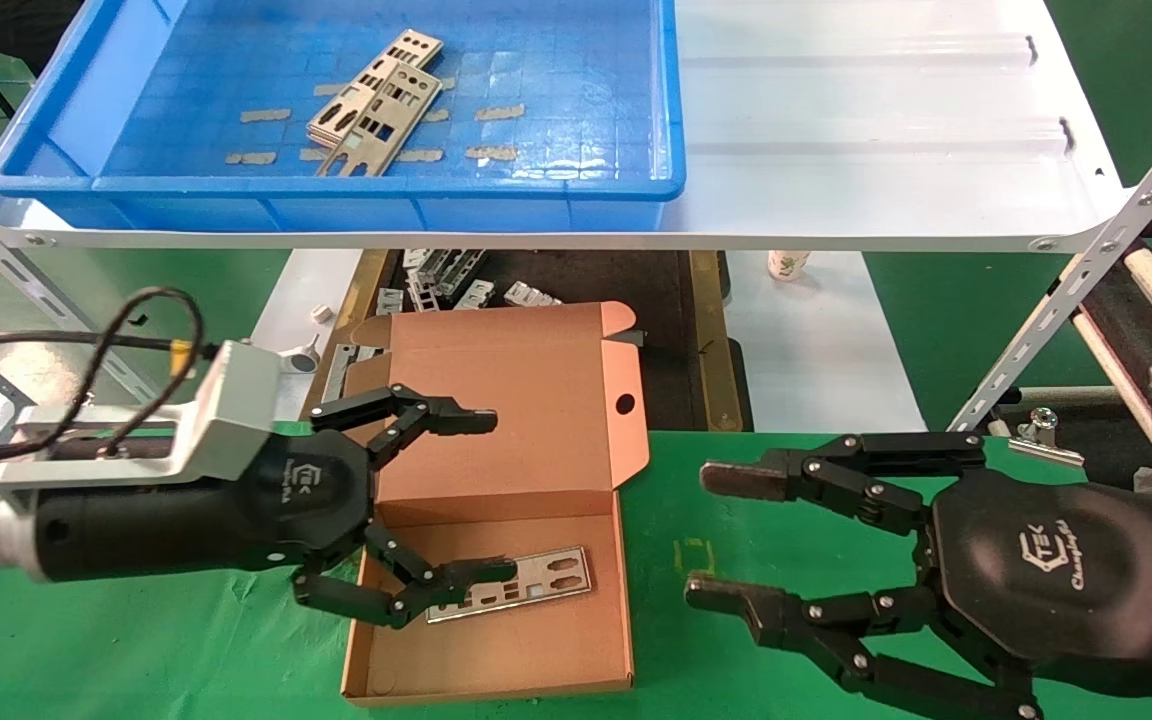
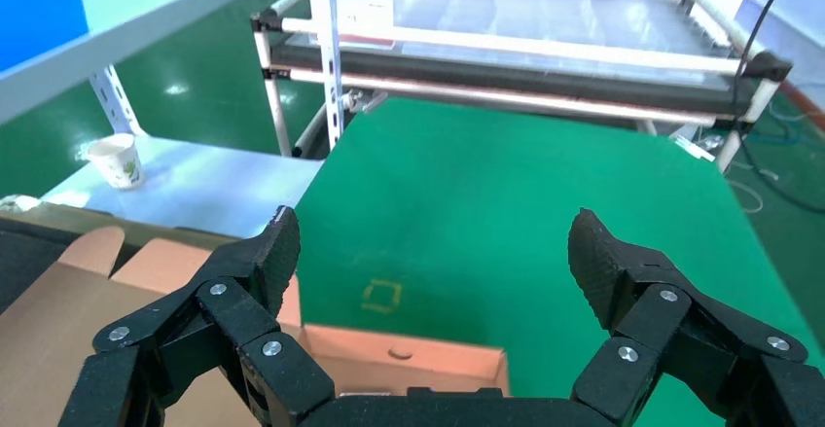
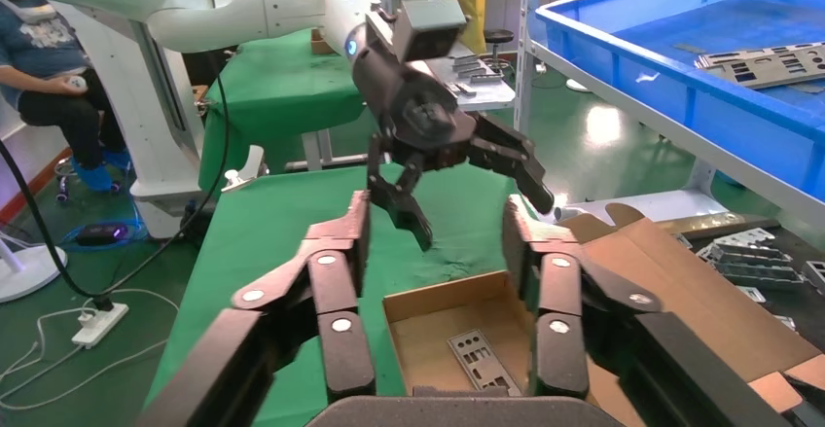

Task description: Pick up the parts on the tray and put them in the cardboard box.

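Observation:
The blue tray (image 1: 136,185) sits on the white shelf at the back left and holds several silver punched plates (image 1: 376,105) stacked askew. The brown cardboard box (image 1: 496,620) lies open on the green table, lid back, with one silver plate (image 1: 526,580) flat inside; the plate also shows in the right wrist view (image 3: 482,364). My left gripper (image 1: 496,495) is open and empty, hovering over the box with its lower finger above the plate's left end. My right gripper (image 1: 711,535) is open and empty just right of the box. The tray shows in the right wrist view (image 3: 681,106).
Grey metal brackets and clips (image 1: 456,285) lie on a dark mat behind the box under the white shelf (image 1: 886,130). A paper cup (image 1: 786,265) stands on the white surface beyond. A shelf strut (image 1: 1086,270) slants at the right. A roller rack (image 2: 506,57) stands past the green table.

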